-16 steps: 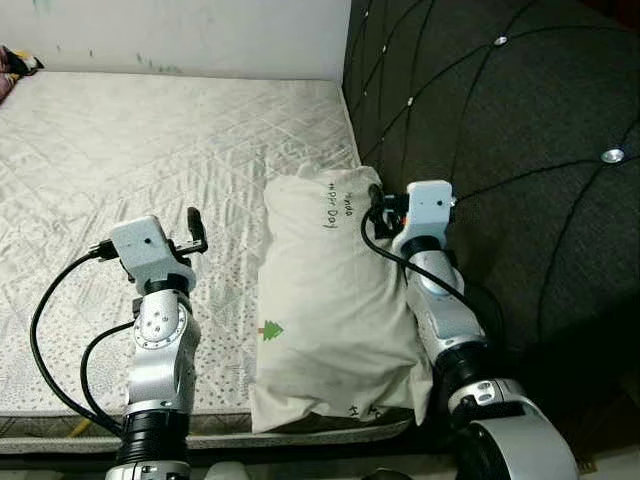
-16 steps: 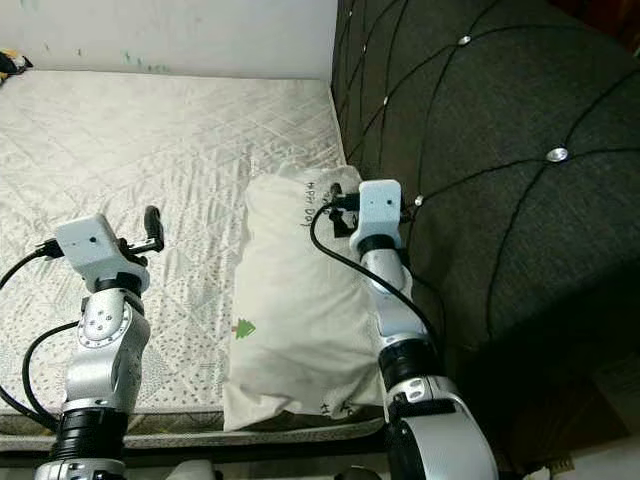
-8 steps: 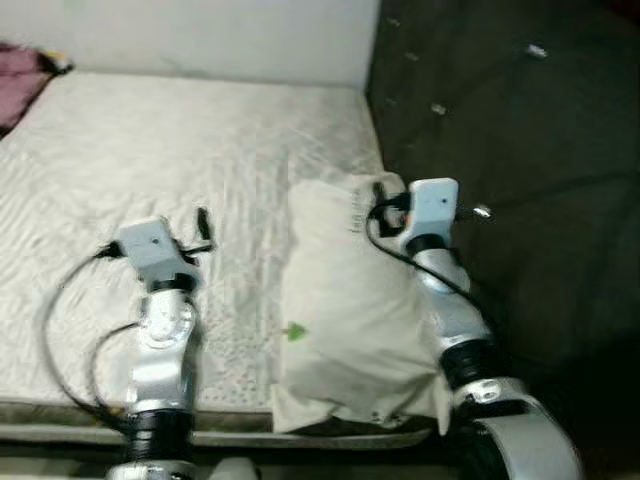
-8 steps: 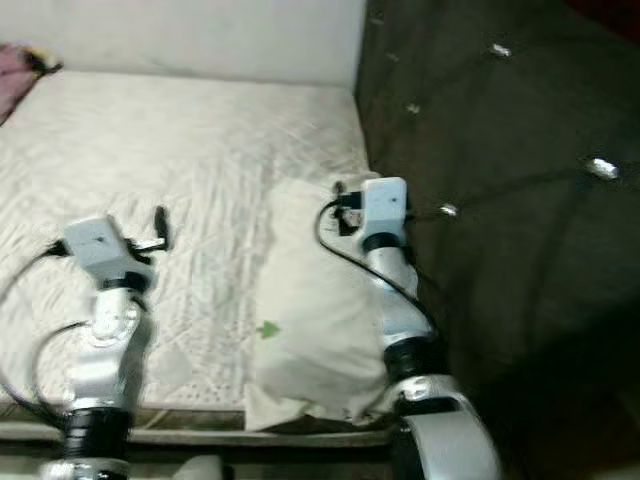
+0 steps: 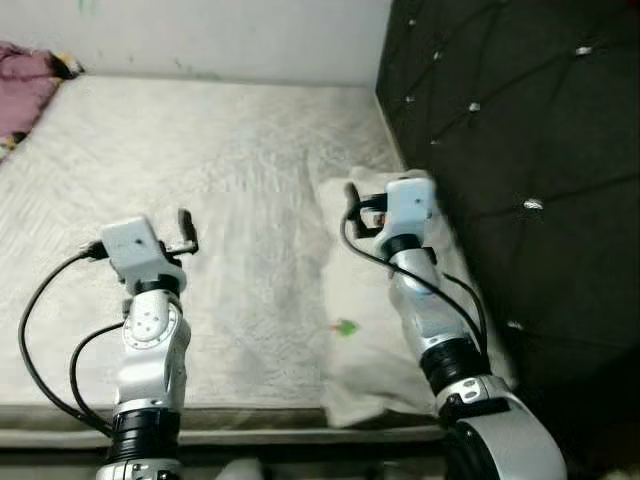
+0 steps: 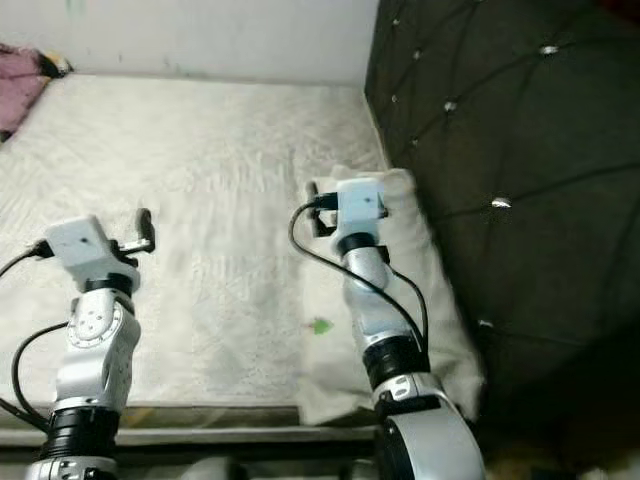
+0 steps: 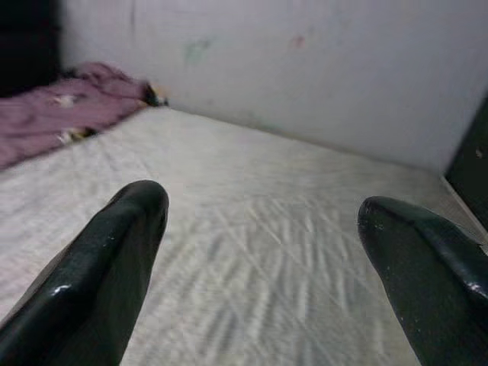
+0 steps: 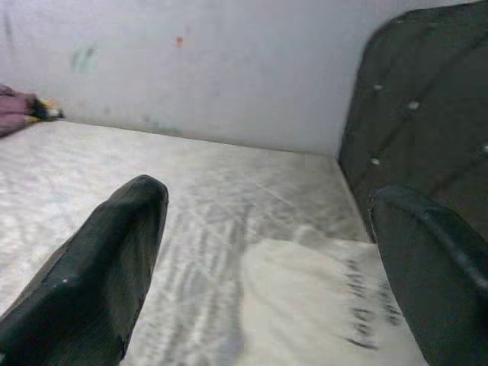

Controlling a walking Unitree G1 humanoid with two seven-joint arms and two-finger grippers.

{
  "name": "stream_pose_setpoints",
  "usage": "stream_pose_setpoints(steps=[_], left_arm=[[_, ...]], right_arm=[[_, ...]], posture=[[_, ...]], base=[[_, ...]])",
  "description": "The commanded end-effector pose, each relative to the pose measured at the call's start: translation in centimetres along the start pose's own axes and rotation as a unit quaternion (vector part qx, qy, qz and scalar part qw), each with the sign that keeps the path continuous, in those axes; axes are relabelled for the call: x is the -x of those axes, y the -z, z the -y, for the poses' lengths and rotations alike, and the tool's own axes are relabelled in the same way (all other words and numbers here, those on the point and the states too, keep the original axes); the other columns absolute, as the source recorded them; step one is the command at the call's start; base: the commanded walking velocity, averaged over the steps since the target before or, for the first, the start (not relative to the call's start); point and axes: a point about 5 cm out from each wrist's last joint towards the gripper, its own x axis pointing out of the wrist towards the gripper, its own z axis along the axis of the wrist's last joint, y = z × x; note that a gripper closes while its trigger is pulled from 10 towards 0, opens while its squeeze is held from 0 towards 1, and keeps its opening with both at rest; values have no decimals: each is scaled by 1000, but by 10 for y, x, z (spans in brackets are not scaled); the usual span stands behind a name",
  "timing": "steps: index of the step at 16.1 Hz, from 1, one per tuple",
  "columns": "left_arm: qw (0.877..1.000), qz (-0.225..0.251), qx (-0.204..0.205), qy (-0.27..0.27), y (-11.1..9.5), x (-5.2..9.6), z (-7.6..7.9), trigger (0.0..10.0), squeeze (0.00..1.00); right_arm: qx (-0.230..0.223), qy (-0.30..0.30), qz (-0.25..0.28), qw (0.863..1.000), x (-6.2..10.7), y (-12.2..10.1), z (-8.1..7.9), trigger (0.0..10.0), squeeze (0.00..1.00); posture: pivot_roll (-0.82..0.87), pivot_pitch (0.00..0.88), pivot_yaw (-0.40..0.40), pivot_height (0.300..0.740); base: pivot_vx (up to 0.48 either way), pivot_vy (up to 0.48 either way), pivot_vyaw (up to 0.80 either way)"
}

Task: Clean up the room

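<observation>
The left eye view shows a bed with a quilted mattress (image 5: 230,170), and both arms of the robot are raised over it. The right gripper (image 8: 267,259) is above the pillow (image 5: 370,330), and its fingers (image 8: 99,267) are spread wide with nothing between them. The pillow lies under this gripper and the right arm, at the side of the mattress that is close to the dark padded headboard (image 5: 520,130), and it touches the headboard along one long edge. Black writing (image 8: 366,313) is on the pillow just ahead of the right gripper, and a small green mark (image 5: 345,326) is on the pillow beside the right forearm. The left gripper (image 7: 274,252) is over the bare mattress, well apart from the pillow, and it is also released and holds nothing. Far ahead of the left gripper, a purple cloth (image 7: 53,110) lies at the corner of the mattress near the white wall (image 7: 305,61).
</observation>
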Motion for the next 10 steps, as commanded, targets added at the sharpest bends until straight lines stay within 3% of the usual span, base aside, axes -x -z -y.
stream_pose_setpoints(steps=[1,3,4,7,8,10], left_arm=[[1000,-5,3,12,2,1,8,10000,0],[1000,-2,-2,14,2,1,8,10000,0],[1000,-2,-1,12,2,1,8,10000,0],[1000,-2,-3,12,2,0,7,10000,0],[1000,-1,-3,12,2,0,7,10000,0],[1000,0,-2,12,1,0,7,10000,0]], right_arm=[[6,23,0,1000,0,0,13,10000,0],[9,36,-4,999,1,2,17,10000,0],[5,42,-1,999,1,2,19,0,0],[10,42,-3,999,1,2,19,0,0],[12,42,-6,999,0,3,19,9451,0],[14,40,-9,999,0,4,18,10000,0]], posture=[[76,0,-6,740],[77,0,-7,740],[77,0,-7,740],[77,0,-7,740],[79,0,-6,740],[79,0,-6,740]], base=[[0,289,0],[0,0,0],[0,0,0],[0,0,0],[0,0,0],[0,0,0]])
